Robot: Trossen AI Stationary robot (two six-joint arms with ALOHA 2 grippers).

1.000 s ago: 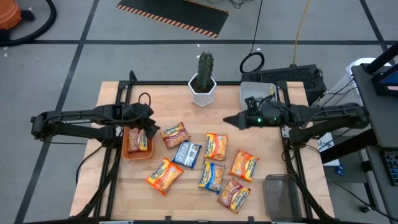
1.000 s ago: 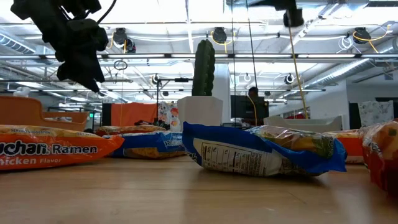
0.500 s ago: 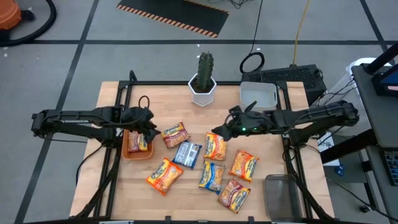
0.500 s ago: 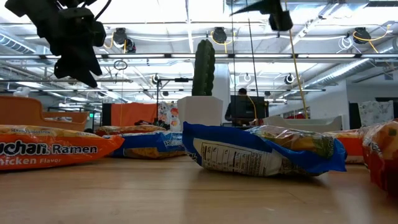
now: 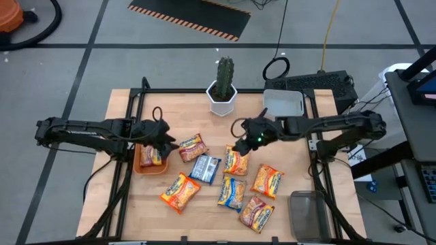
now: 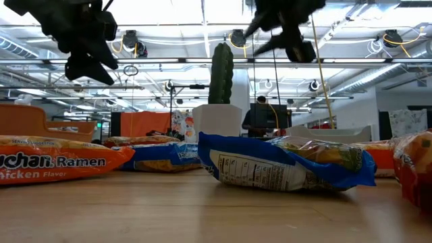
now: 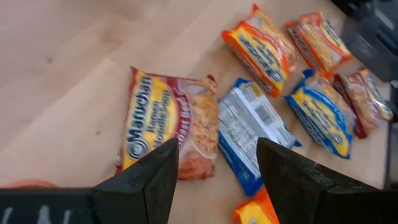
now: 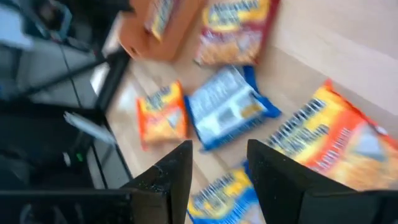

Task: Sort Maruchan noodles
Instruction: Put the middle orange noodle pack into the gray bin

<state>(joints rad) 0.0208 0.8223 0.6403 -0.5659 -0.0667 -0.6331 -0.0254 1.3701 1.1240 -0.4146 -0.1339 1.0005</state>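
Note:
Several Maruchan noodle packets lie flat on the wooden table: a red one (image 5: pixel 192 146), a blue one lying back side up (image 5: pixel 206 168), orange ones (image 5: pixel 236 160) (image 5: pixel 180 191) (image 5: pixel 267 181), a blue one (image 5: pixel 231 192) and a red one (image 5: pixel 256 212). An orange bin (image 5: pixel 141 162) at the left holds at least one more packet. My left gripper (image 5: pixel 167 140) hangs open above the bin's right edge, next to the red packet (image 7: pixel 168 124). My right gripper (image 5: pixel 238 143) hangs open above the orange packet (image 8: pixel 329 143). Both hold nothing.
A potted cactus (image 5: pixel 223 85) stands at the far middle of the table. A pale grey bin (image 5: pixel 283 103) sits at the far right and a clear bin (image 5: pixel 308 214) at the near right. Bare wood shows along the near left edge (image 5: pixel 139 218).
My right gripper has come down and toward the table's left, from beside the grey bin to above the orange packet in the middle, tipping further downward. My left gripper has edged from over the orange bin toward the red packet. No packet has moved.

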